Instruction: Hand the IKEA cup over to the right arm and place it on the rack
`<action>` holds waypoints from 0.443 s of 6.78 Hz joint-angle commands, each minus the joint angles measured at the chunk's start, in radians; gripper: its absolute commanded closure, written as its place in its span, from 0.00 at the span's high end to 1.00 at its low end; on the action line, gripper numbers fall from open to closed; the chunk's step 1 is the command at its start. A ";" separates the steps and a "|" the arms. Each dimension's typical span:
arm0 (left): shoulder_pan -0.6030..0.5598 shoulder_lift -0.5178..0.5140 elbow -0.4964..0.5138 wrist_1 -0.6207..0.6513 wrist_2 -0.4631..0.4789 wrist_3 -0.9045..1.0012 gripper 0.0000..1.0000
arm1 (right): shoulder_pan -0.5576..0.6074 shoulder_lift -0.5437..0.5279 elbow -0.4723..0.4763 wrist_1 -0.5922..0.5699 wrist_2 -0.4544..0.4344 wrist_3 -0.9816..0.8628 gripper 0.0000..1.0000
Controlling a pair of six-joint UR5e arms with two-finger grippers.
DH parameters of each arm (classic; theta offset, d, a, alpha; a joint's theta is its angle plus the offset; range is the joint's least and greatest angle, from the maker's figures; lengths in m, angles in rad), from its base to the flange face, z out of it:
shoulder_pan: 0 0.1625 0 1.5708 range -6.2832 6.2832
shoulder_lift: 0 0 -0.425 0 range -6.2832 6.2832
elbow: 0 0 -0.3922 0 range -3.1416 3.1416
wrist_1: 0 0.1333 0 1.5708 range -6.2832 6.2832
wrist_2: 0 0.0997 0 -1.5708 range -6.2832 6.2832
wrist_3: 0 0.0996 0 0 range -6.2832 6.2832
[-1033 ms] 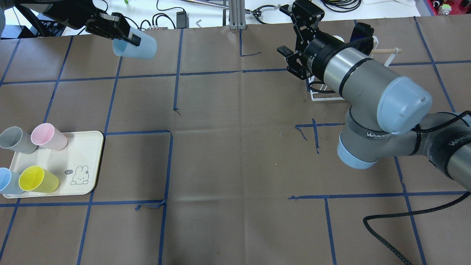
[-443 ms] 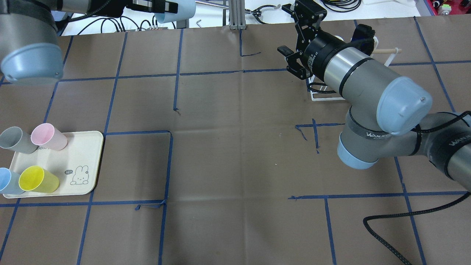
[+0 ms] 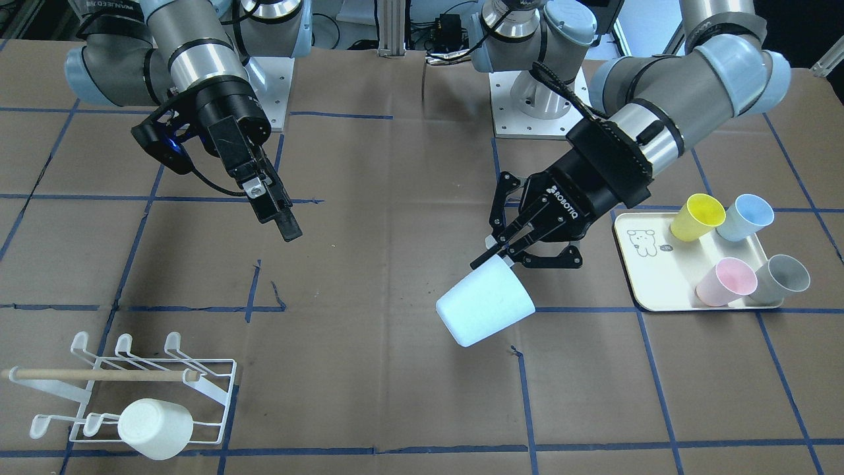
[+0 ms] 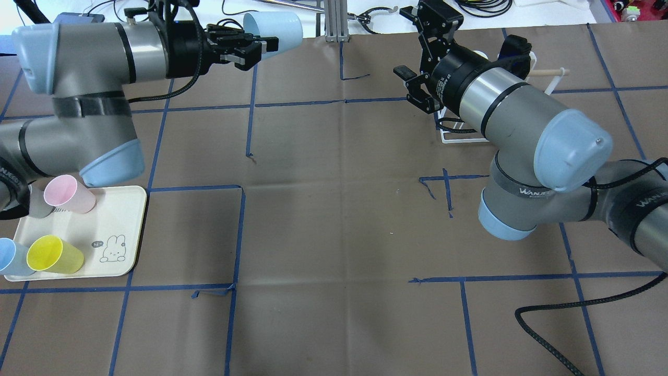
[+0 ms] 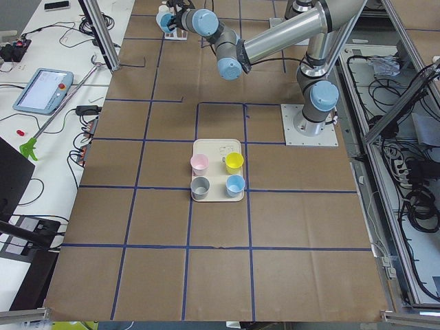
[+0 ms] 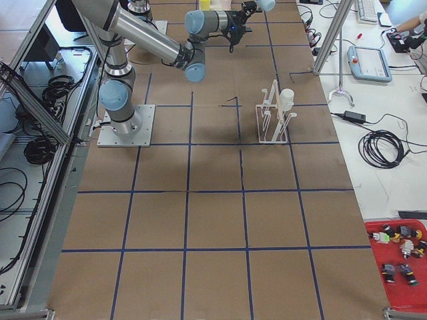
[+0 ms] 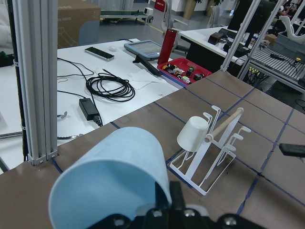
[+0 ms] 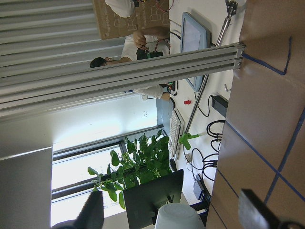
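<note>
A pale blue IKEA cup hangs tilted above the table, its rim pinched by my left gripper, which is shut on it. From overhead, the cup is at the table's far edge, left of centre, beyond the left gripper. The right arm's gripper hovers apart from the cup and holds nothing. In the right wrist view its fingers stand wide apart, so it is open. The white wire rack carries one white cup. From overhead the right arm hides most of the rack.
A cream tray with a rabbit drawing holds a yellow, a blue, a pink and a grey cup. An aluminium post stands at the far table edge near the held cup. A black cable lies at the near right.
My left arm has swung in from the left and carried the blue cup rightward along the far edge. The right arm has not moved.
</note>
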 commanded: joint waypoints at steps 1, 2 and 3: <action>-0.053 -0.001 -0.116 0.213 -0.004 -0.025 0.04 | 0.000 0.000 0.000 0.000 0.000 0.000 1.00; -0.067 -0.001 -0.171 0.321 -0.002 -0.060 0.04 | 0.000 0.002 0.000 0.000 0.000 0.000 1.00; -0.070 -0.002 -0.182 0.360 -0.003 -0.098 0.04 | 0.000 0.000 0.000 0.000 0.000 0.000 1.00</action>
